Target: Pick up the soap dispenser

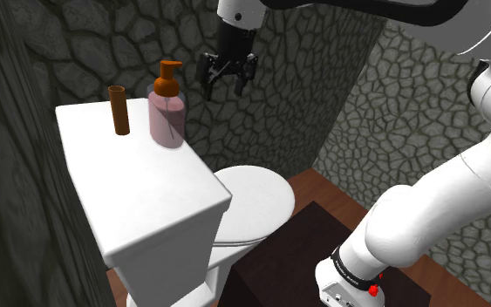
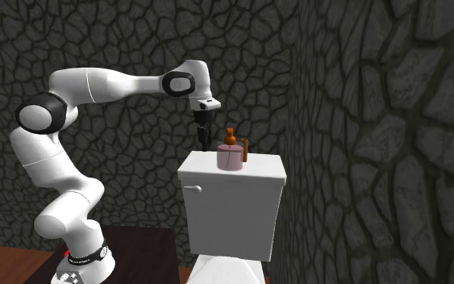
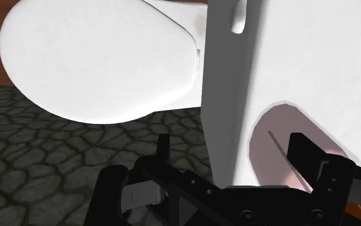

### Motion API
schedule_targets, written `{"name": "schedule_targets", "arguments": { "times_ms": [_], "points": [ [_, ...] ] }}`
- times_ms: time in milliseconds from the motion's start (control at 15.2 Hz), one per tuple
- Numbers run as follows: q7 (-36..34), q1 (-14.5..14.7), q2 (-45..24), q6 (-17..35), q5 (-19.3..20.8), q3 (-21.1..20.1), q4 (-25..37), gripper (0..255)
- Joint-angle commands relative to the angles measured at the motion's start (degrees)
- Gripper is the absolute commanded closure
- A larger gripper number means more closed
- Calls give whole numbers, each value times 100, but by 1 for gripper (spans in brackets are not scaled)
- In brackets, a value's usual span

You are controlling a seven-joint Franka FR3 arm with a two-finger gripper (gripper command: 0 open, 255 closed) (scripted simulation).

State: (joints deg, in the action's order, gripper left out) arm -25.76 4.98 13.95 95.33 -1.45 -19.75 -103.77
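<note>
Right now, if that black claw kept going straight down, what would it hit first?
Probably the toilet tank's front top edge; the pink soap dispenser sits just beside that line. Depth is hard to judge.

A white toilet tank (image 1: 139, 187) is backed by dark cobbled stone walls (image 1: 322, 78), a slim brown cylinder (image 1: 119, 111) is stood upright on its top, and the closed lid (image 1: 256, 201) is seen above a reddish wooden floor (image 1: 322, 185).
</note>
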Motion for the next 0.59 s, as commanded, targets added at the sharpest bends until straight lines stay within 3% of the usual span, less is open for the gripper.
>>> {"name": "schedule_targets", "arguments": {
  "times_ms": [0,396,528],
  "points": [
    [-233,56,-434,-7,54,-176,385,0],
    [-922,370,-1857,-328,431,-615,1923,0],
    [-946,398,-1901,-264,441,-614,1895,0]
  ]
}}
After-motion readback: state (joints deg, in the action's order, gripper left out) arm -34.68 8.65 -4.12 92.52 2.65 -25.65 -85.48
